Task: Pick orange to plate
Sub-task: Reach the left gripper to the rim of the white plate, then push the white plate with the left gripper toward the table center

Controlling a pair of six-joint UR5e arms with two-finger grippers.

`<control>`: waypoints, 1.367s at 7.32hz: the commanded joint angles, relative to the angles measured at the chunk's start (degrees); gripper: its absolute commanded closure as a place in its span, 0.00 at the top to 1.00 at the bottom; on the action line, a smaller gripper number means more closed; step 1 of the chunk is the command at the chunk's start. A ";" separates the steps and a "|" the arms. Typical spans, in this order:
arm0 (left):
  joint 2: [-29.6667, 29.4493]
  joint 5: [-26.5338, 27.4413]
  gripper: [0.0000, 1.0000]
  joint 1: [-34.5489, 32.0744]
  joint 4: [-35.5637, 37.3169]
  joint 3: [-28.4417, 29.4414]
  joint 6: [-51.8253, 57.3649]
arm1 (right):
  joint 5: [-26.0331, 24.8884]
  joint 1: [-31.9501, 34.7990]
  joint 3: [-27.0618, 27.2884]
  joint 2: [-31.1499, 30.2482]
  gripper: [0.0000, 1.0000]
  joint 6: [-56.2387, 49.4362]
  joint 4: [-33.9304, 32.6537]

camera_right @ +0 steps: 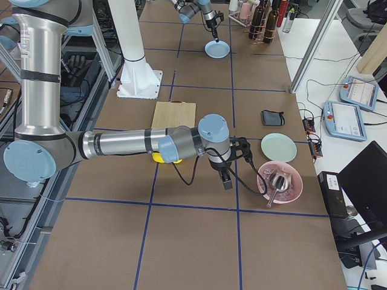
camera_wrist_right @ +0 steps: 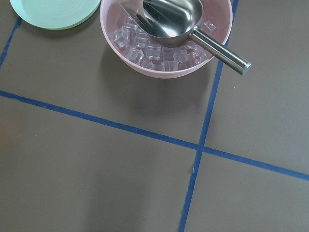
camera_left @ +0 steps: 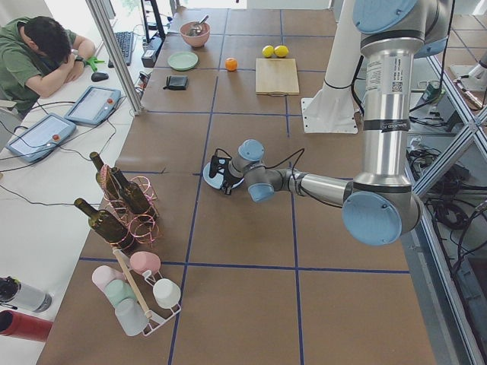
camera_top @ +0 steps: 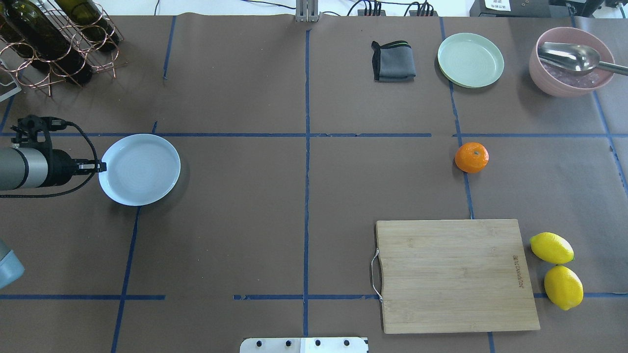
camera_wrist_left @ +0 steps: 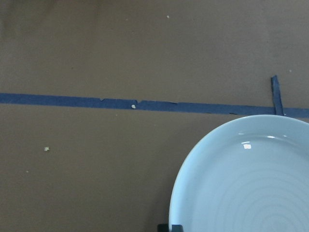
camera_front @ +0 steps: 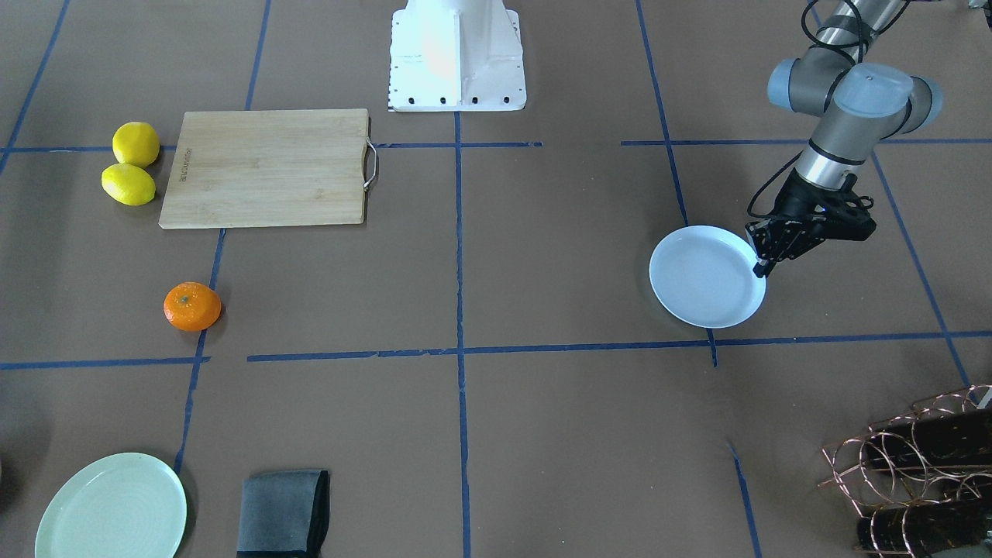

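The orange (camera_top: 471,157) lies alone on the brown table on my right side, on a blue tape line; in the front-facing view the orange (camera_front: 192,307) is at the left. The white plate (camera_top: 140,169) rests far off on my left side. My left gripper (camera_top: 101,167) is low at that plate's rim, its thin fingers shut on the edge; the left wrist view shows the plate (camera_wrist_left: 251,183) close up. My right gripper (camera_right: 227,183) shows only in the exterior right view, hanging near the pink bowl, and I cannot tell its state.
A wooden cutting board (camera_top: 454,274) lies near the base, with two lemons (camera_top: 551,248) beside it. Beyond the orange are a mint-green plate (camera_top: 470,60), a grey cloth (camera_top: 393,61) and a pink bowl (camera_top: 571,61) with ice and a scoop. A bottle rack (camera_top: 54,39) stands far left.
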 commanded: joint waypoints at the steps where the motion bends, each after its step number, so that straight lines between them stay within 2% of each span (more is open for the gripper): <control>1: -5.92 -0.10 0.00 0.06 1.72 -0.79 -0.70 | 0.00 0.00 0.09 0.00 1.00 -0.07 0.00; 2: -10.92 -0.10 0.00 0.14 5.47 0.18 -2.70 | 0.00 0.00 0.09 0.00 1.00 -0.07 0.00; 4: -23.22 0.51 0.00 6.70 15.14 3.16 -11.73 | 0.00 0.00 0.09 0.00 1.00 -0.07 0.09; 6: -35.88 5.76 0.00 13.65 21.49 8.86 -17.30 | 0.00 0.00 -0.09 0.00 1.00 -0.07 0.00; 9: -36.28 6.67 0.00 15.00 21.51 9.59 -17.31 | 0.00 0.00 -0.09 0.00 1.00 -0.07 0.00; 10: -36.11 6.67 0.37 14.91 21.51 9.51 -17.31 | 0.00 0.00 -0.17 0.00 1.00 -0.07 0.00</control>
